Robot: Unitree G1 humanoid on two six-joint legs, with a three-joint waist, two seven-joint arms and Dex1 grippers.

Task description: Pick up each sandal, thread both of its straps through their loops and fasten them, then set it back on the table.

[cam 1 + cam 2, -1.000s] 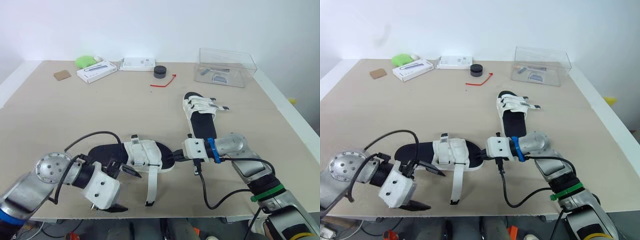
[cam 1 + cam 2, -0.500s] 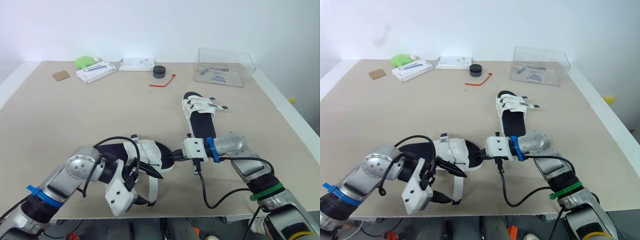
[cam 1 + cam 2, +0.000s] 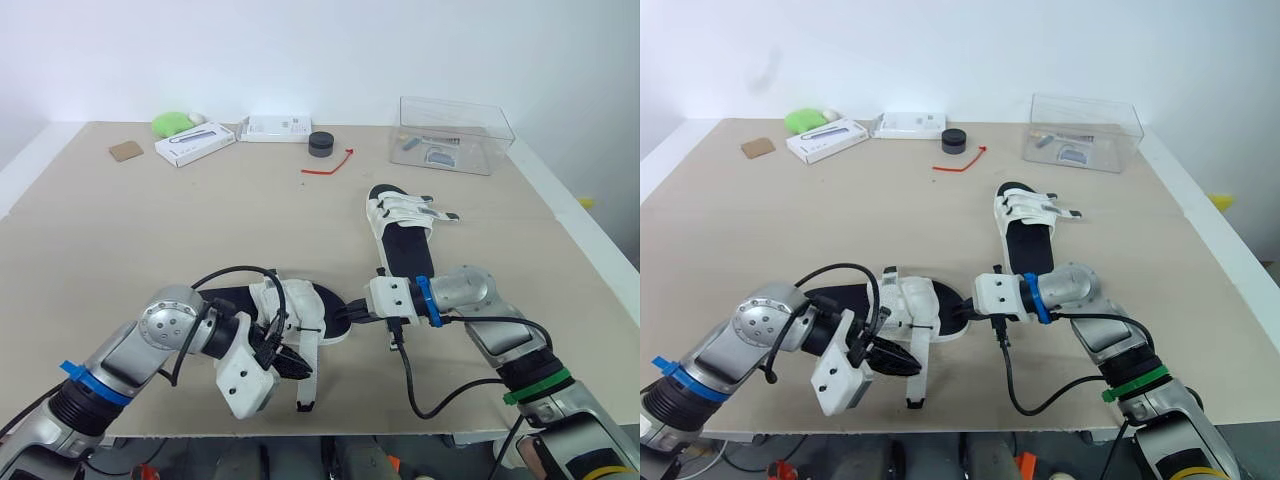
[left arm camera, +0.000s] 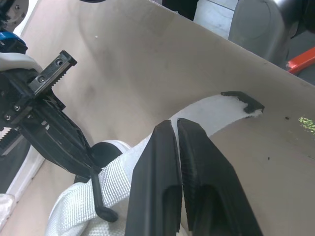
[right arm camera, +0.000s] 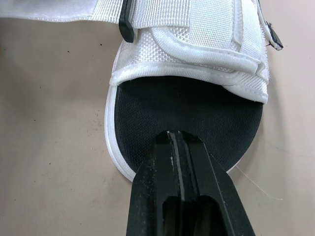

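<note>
Left wrist view: my left gripper sits pinched narrow right over the loose strap; whether it actually grips the webbing, I cannot tell. The sandal lies at the table's six o'clock edge, strap trailing toward six. Right gripper, fingers together, presses the toe from three o'clock. I want a firm pinch near the strap's tip, then a square feed toward the loop.

Table open leftward; near sandal, far sandal crowd centre-right.
</note>
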